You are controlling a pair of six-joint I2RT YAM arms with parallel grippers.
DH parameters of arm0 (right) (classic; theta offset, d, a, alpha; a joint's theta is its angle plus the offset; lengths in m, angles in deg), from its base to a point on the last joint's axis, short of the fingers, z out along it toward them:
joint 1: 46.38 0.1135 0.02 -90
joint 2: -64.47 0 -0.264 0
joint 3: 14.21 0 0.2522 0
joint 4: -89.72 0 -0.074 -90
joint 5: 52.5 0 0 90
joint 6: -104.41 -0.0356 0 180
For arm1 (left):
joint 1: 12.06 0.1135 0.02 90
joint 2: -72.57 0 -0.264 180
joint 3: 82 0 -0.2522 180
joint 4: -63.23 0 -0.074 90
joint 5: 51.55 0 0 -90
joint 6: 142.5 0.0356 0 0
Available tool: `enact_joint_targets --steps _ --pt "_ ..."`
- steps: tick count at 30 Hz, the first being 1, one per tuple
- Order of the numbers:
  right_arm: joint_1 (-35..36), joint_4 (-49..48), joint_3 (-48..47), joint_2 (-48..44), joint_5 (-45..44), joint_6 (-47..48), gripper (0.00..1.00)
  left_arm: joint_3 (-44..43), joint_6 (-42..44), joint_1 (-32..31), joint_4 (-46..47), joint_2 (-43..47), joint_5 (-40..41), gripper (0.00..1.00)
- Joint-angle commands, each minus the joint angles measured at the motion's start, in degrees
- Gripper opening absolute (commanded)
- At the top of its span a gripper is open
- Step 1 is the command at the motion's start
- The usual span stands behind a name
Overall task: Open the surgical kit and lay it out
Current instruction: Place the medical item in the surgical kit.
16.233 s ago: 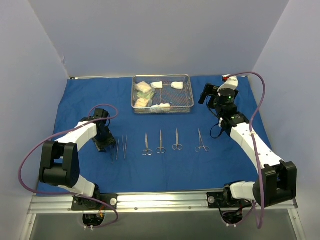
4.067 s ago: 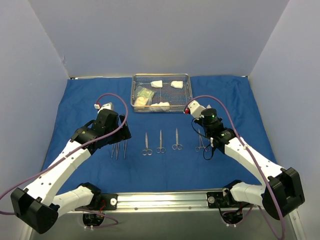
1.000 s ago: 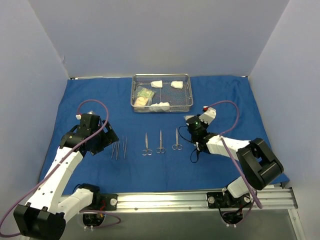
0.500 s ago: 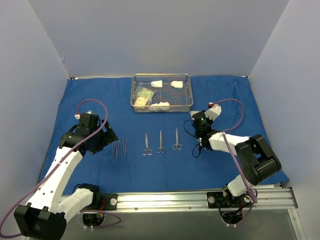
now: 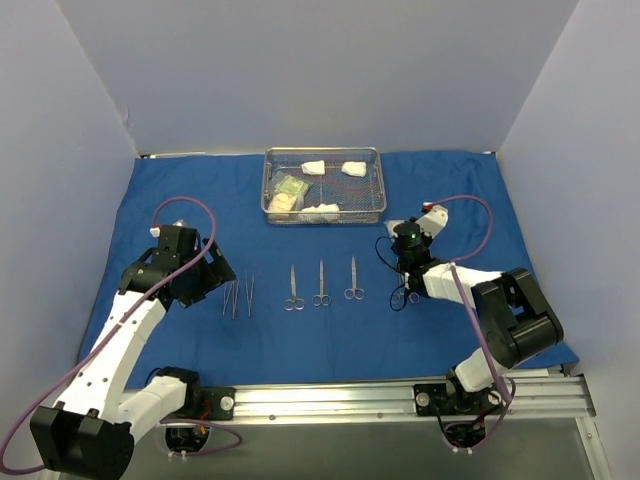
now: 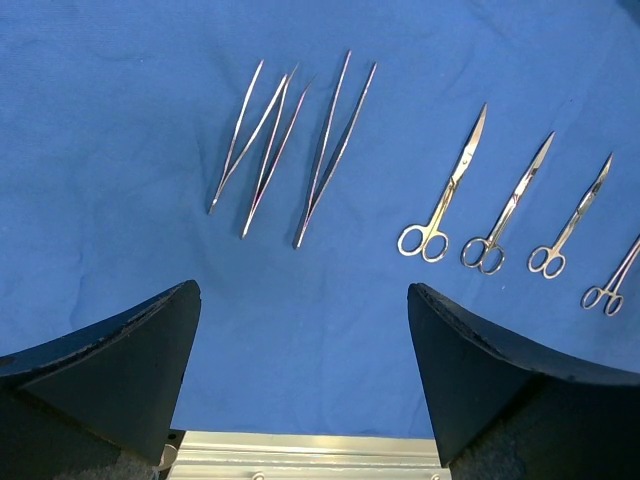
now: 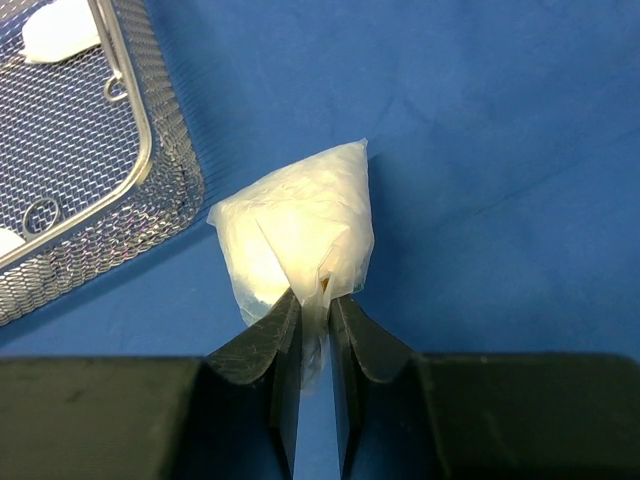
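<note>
Our right hand (image 7: 315,305) pinches the packet's (image 7: 300,220) corner just off the tray (image 7: 141,150) at its 4 o'clock, so we should lower it flat onto bare cloth (image 7: 520,150) before releasing, while our left hand (image 6: 302,295) hovers wide open above the tweezers (image 6: 330,150).

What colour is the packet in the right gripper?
The packet is translucent white, clearest in the right wrist view.

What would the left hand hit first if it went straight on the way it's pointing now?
Probably the blue cloth, just short of the tweezers. The open left hand aims down at the bare patch before them, though depth is hard to judge.
</note>
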Motion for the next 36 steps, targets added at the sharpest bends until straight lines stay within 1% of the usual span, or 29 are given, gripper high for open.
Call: enact_joint_targets --steps 1,9,12,15,18,26,27,32,35,36 --pt "-0.5 -3.9 0.4 1.7 1.0 1.9 0.13 -0.1 0.8 0.5 2.9 -0.3 -0.7 0.94" --pt "-0.7 -2.8 0.1 3.6 1.7 0.1 0.16 -0.3 1.1 0.8 3.3 -1.2 -0.9 0.94" --pt "-0.7 -2.9 0.4 5.1 1.6 -0.9 0.2 -0.2 1.3 1.0 3.3 -1.3 -1.1 0.94" --pt "-0.7 -3.3 0.4 5.8 2.3 -1.5 0.26 -0.4 1.5 1.1 3.2 -1.5 -1.2 0.94" --pt "-0.6 -2.2 0.5 4.4 2.6 -1.4 0.38 -0.5 1.6 1.2 2.8 -1.3 -1.2 0.94" --pt "-0.4 2.8 1.4 -2.8 1.0 -1.8 0.56 -1.0 1.9 1.3 2.7 -1.0 -1.2 0.94" --pt "-0.4 3.6 1.2 -3.5 0.9 -1.7 0.6 -1.1 1.9 1.3 2.6 -1.1 -1.2 0.94" --pt "-0.2 9.3 0.4 -11.0 -0.1 1.1 0.74 -1.9 1.9 1.6 2.5 -1.3 -1.1 0.94" --pt "-0.4 12.2 -1.4 -15.5 -0.1 4.0 0.87 -3.1 2.2 1.7 2.1 -1.0 -0.6 0.94" --pt "-0.4 12.4 -1.9 -16.5 0.2 5.5 0.98 -3.3 2.4 1.8 2.0 -1.0 -0.5 0.94"
